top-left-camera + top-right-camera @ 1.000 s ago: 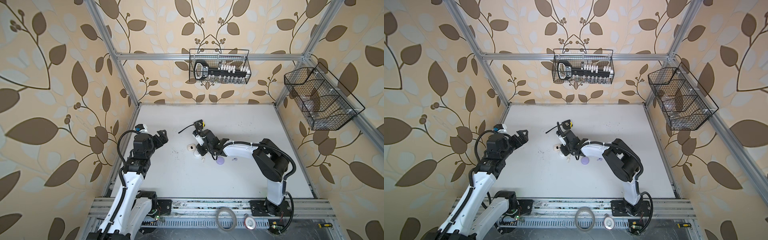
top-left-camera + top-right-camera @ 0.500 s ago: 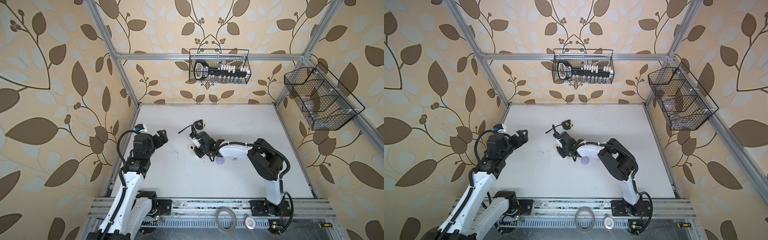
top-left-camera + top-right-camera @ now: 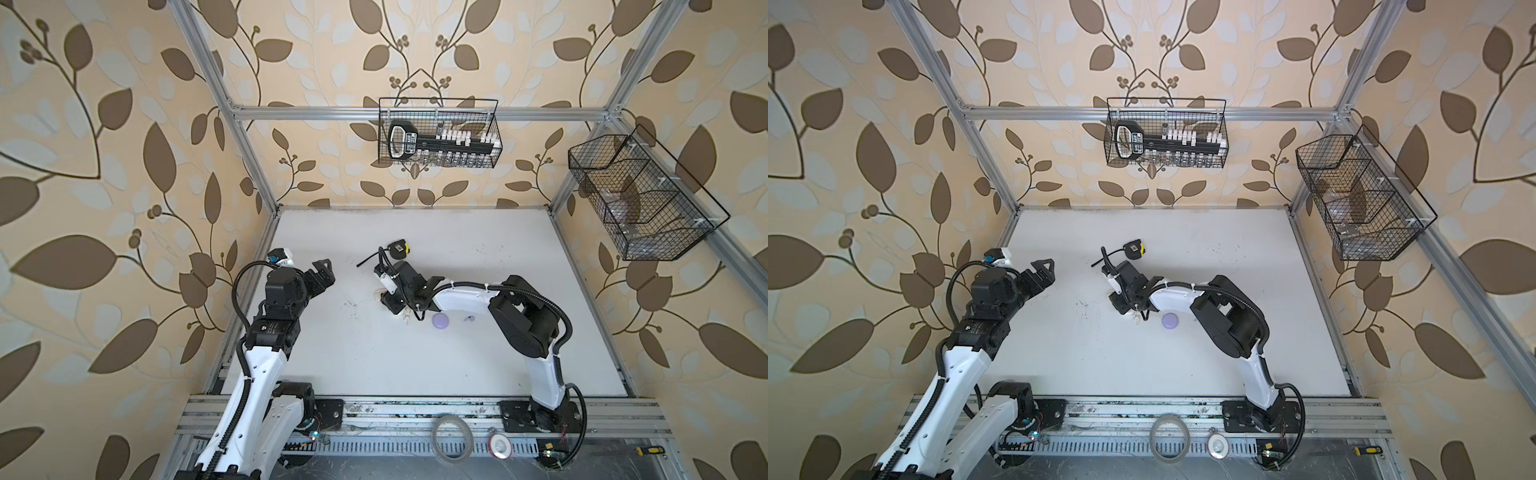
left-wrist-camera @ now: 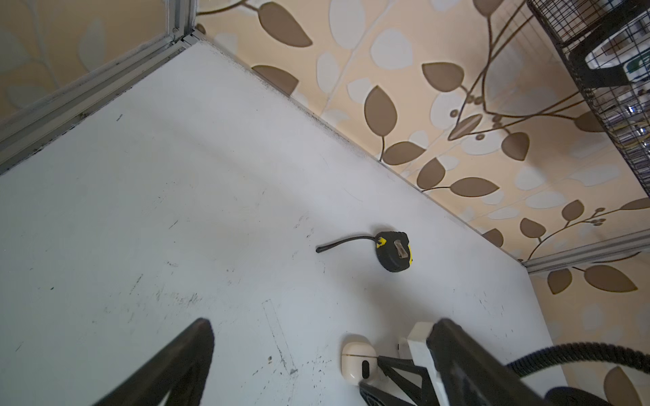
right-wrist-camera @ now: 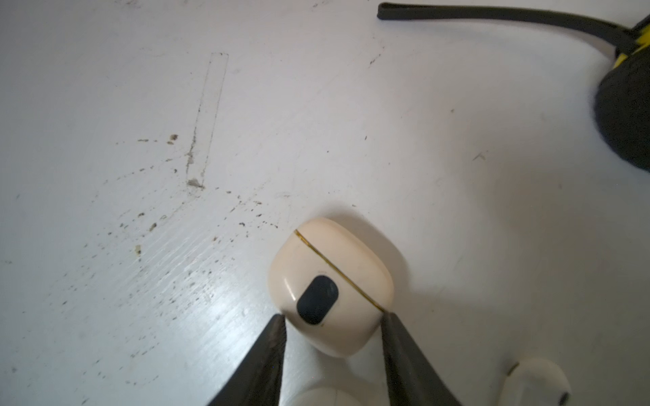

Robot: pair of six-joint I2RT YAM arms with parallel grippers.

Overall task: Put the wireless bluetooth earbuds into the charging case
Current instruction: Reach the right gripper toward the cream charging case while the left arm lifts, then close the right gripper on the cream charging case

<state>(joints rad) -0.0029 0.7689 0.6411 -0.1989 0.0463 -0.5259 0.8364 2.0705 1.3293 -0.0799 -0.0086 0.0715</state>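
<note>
Top views: right gripper has moved over to the cream case, jaws spreading on the way. Reads as lining up a grab; no bud inserted yet. Left gripper is wide open, empty, well apart. Count: 2 cases (cream, lavender case), 2 buds (white, lavender bud), 1 tape measure. More may hide under the arm.

Left wrist: cream case on the table, lid shut. 1 tape measure.

Right wrist: jaws part-open, straddling the cream case, tips just beside its sides; case lies flat, looks ungripped. Seam closed, so the lid must open first. 2 white pieces at frame edge, unclear.
</note>
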